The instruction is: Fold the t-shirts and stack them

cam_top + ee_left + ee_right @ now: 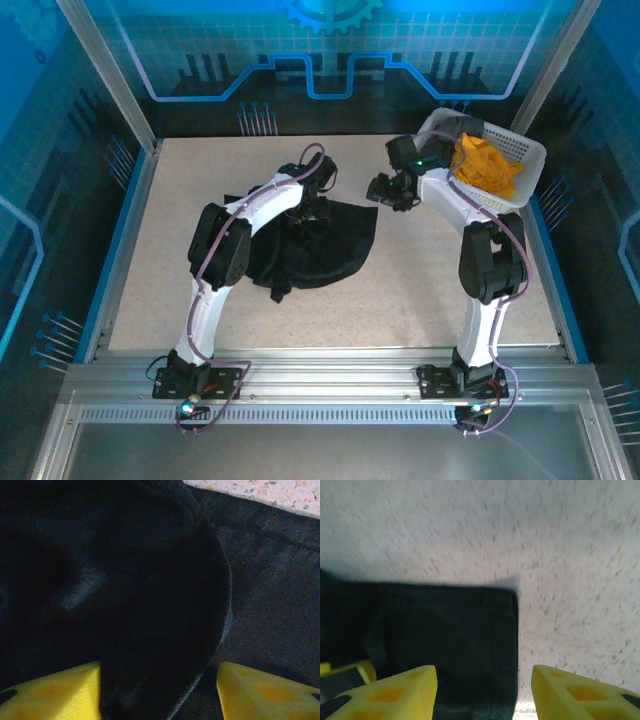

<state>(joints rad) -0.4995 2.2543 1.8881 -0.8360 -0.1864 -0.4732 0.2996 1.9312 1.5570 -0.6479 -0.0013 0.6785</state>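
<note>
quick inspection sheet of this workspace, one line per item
surface: speckled beige table
job's things: black t-shirt crumpled mid-table; orange-yellow t-shirt heaped in the basket, with dark cloth, likely the grey t-shirt, behind it; none folded
clutter: white lattice basket at the far right corner
grippers: left gripper open, black cloth bunched between its fingers; right gripper open above the black t-shirt's edge
cables: lilac cables run along both arms
surroundings: blue-lit panels; aluminium rail at the near edge
</note>
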